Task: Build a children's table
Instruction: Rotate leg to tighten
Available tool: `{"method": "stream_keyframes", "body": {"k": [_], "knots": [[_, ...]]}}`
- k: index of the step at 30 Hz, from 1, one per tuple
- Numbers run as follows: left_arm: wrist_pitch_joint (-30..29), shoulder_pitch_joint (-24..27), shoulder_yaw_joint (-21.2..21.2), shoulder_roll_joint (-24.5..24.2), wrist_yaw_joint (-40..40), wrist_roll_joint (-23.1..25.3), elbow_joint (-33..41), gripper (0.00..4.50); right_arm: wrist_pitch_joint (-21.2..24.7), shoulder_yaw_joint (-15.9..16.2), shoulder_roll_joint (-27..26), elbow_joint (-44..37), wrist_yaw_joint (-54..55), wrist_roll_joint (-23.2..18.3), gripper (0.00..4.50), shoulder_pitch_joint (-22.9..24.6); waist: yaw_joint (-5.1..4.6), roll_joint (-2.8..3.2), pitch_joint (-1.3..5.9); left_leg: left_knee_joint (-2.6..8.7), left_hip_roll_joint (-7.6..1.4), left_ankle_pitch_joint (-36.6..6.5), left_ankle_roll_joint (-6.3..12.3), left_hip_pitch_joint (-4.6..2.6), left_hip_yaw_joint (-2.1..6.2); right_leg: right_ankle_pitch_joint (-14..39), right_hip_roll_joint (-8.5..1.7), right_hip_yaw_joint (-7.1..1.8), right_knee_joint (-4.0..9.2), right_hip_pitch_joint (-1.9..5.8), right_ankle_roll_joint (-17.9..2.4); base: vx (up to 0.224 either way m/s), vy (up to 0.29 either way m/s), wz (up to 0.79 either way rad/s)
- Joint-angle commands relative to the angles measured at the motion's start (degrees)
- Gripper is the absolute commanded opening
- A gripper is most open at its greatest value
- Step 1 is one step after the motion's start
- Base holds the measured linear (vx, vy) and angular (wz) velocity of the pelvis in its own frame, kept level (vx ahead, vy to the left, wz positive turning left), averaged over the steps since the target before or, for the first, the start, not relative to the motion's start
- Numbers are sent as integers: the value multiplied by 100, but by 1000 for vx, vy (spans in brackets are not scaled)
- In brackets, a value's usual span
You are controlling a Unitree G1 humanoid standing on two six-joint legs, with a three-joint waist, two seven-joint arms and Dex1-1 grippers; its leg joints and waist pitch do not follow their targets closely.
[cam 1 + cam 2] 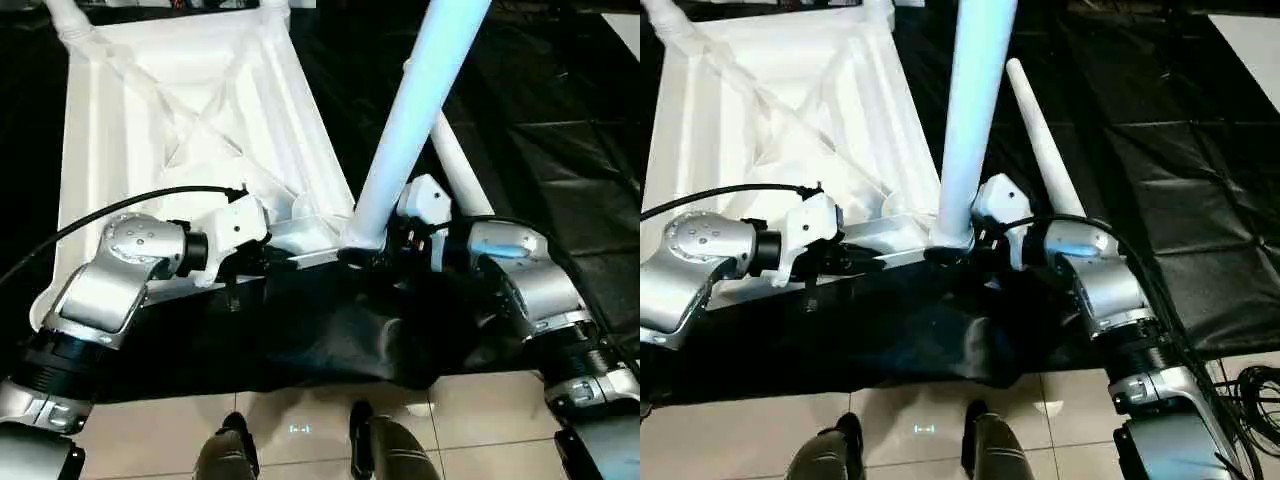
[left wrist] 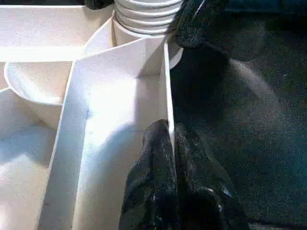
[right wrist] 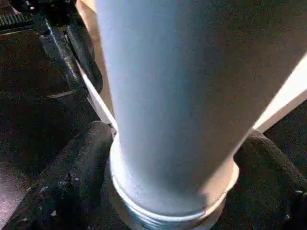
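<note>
While the white tabletop (image 1: pixel 190 120) lies underside up on black sheeting (image 1: pixel 560 160) on a table, the head view shows an upright leg (image 1: pixel 410 130) planted in its corner socket at about 5 o'clock of the panel. That leg's long axis rises steeply from the socket, tilting toward 1 o'clock. A loose leg (image 1: pixel 1040 140) lies flat on the sheeting just behind it, narrow end toward 11 o'clock.

Seen from the left wrist, the left gripper (image 2: pixel 173 143) is nipped shut on a thin edge rib (image 2: pixel 167 96), probably steadying the panel against the pushing.

Seen from the right wrist, the right gripper (image 3: pixel 175 187) stands wide, one finger (image 3: pixel 72 177) on each side of the leg's ringed base, likely guiding it into the socket.
</note>
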State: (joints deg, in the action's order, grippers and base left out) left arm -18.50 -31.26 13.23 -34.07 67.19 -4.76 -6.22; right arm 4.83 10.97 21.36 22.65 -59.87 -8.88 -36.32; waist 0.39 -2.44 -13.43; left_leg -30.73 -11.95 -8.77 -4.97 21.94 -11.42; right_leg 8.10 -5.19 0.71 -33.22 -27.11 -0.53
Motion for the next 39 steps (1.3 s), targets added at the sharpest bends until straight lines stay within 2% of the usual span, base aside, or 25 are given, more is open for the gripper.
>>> {"method": "stream_keyframes", "body": {"k": [1, 3, 4, 8, 10, 16, 18, 20, 22, 23, 24, 25, 26, 27, 28, 30, 32, 33, 34, 35, 36, 37, 39], "knots": [[-80, 307, 335, 61, 248, 5, -202, 0, -23, -46, -48, 22, -100, -139, 354, -13, 0, -17, 384, 228, -35, -488, 777, -114, -61, 378, -128, -142, 186, 427, -1631, 0, 0, 0], [-82, 317, 336, 61, 251, 1, -191, 0, -38, -38, -46, 15, -135, -147, 343, -3, -4, -18, 395, 219, -32, -390, 779, -111, -58, 244, -120, -143, 167, 432, -1629, 0, 0, 0], [-85, 321, 336, 63, 249, -1, -188, 0, -40, -17, -37, 12, -158, -137, 322, 9, -5, -14, 400, 212, -28, -310, 804, -113, -61, 112, -111, -141, 153, 432, -1648, 0, 0, 0], [-80, 327, 354, 41, 244, -30, -183, 0, -54, 6, -4, 34, -270, -116, 301, 50, -2, -20, 409, 194, -15, -149, 892, -107, -67, -189, -100, -141, 125, 444, -1701, 0, 0, 0], [-70, 327, 359, 30, 262, -38, -191, 0, -69, 21, 17, 59, -313, -99, 282, 61, -2, -18, 406, 196, -17, -212, 904, -107, -66, -91, -105, -136, 135, 443, -1701, 0, 0, 0], [-101, 335, 366, 51, 255, -31, -184, 0, -91, -39, -38, 102, -171, -111, 272, 103, 2, -17, 410, 195, -18, -228, 874, -111, -64, -27, -104, -138, 136, 445, -1702, 0, 0, 0], [-135, 247, 319, 217, -153, 133, -354, 0, 44, -101, -175, 168, 247, -31, 272, 144, 5, -12, 401, 197, -20, -212, 866, -107, -64, -29, -108, -138, 142, 441, -1706, 0, 0, 0], [-247, 159, 257, 391, -478, 204, -502, 0, 231, -161, -347, 285, 738, 68, 272, 186, -7, -24, 385, 209, -18, -366, 790, -99, -67, 262, -107, -142, 177, 430, -1648, 0, 0, 0], [-539, -15, 215, 735, -1066, 359, -749, 0, 556, -384, -894, 506, 1977, 208, 272, 338, 6, -13, 337, 266, -28, -961, 470, -113, -40, 1429, -153, -143, 303, 397, -1414, 0, 0, 0], [-539, -15, 215, 735, -1066, 359, -749, 0, 556, -384, -894, 506, 1977, 208, 272, 338, -2, -22, 329, 276, -25, -1112, 382, -104, -33, 1743, -166, -151, 328, 389, -1304, -51, -3, -4], [-608, -53, 210, 810, -1187, 390, -797, 0, 558, -433, -1031, 527, 2250, 245, 272, 366, 5, -18, 322, 318, -18, -1324, 188, -88, 12, 2331, -183, -141, 379, 404, -1084, -53, -3, -8], [-718, -122, 181, 932, -1384, 425, -887, 0, 596, -533, -1233, 579, 2671, 267, 272, 377, -1, -13, 333, 340, -13, -1428, 93, -82, 34, 2590, -184, -140, 392, 392, -925, -53, -3, -8], [-804, -205, 168, 1056, -1587, 480, -988, 0, 717, -636, -1447, 612, 3035, 235, 272, 378, 7, -12, 332, 350, -15, -1499, 63, -106, 38, 2702, -179, -137, 420, 373, -854, 0, 0, 0], [-850, -296, 153, 1186, -1804, 541, -1107, 0, 780, -698, -1636, 658, 3401, 262, 272, 364, 0, -8, 316, 354, -10, -1674, 32, -150, 24, 2910, -165, -152, 464, 308, -729, 0, 0, 0], [-973, -463, 80, 1426, -2234, 626, -1349, 0, 829, -840, -1950, 807, 4049, 282, 272, 298, 1, 1, 317, 368, -3, -1786, -27, -177, 34, 3091, -159, -141, 489, 287, -640, 0, 0, 0], [-1028, -587, 52, 1588, -2494, 683, -1514, 0, 826, -918, -2138, 943, 4403, 273, 272, 216, 1, -12, 326, 385, 10, -1818, -41, -163, 48, 3150, -154, -127, 496, 305, -543, 0, 0, 0], [-1023, -721, 53, 1732, -2735, 765, -1706, 0, 736, -945, -2299, 1101, 4758, 335, 272, 109, 1, 1, 319, 397, 14, -1969, -40, -164, 53, 3279, -143, -120, 534, 262, -381, 0, 0, 0], [-1002, -949, 84, 1991, -3079, 912, -2040, 0, 560, -951, -2584, 1368, 5181, 412, 272, -103, -10, 0, 314, 398, 27, -2092, -48, -183, 55, 3450, -138, -115, 566, 231, -312, 0, 0, 0], [-988, -969, 97, 2018, -3079, 920, -2067, 0, 544, -939, -2612, 1401, 5225, 438, 272, -132, -9, 13, 310, 395, 23, -2151, -75, -206, 55, 3507, -140, -116, 574, 207, -301, 0, 0, 0], [-945, -1030, 144, 2106, -3054, 939, -2141, 0, 505, -897, -2703, 1504, 5359, 525, 272, -226, 1, -4, 310, 400, 27, -2228, -68, -209, 65, 3531, -136, -111, 581, 207, -270, 0, 0, 0], [-945, -1030, 144, 2106, -3054, 939, -2141, 0, 505, -897, -2703, 1504, 5359, 525, 272, -226, 5, 1, 308, 405, 26, -2234, -62, -198, 69, 3496, -137, -110, 579, 214, -266, 0, 0, 0], [-882, -1052, 211, 2135, -2984, 964, -2139, 0, 534, -861, -2752, 1507, 5411, 606, 272, -251, 12, 2, 303, 432, 25, -2245, -37, -150, 89, 3428, -141, -103, 574, 241, -232, 0, 0, 0], [-875, -1047, 227, 2121, -2952, 984, -2116, 0, 603, -936, -2794, 1418, 5347, 540, 272, -210, 16, 14, 310, 443, 18, -2239, -24, -141, 97, 3305, -145, -105, 561, 254, -223, 0, 0, 0]]}}
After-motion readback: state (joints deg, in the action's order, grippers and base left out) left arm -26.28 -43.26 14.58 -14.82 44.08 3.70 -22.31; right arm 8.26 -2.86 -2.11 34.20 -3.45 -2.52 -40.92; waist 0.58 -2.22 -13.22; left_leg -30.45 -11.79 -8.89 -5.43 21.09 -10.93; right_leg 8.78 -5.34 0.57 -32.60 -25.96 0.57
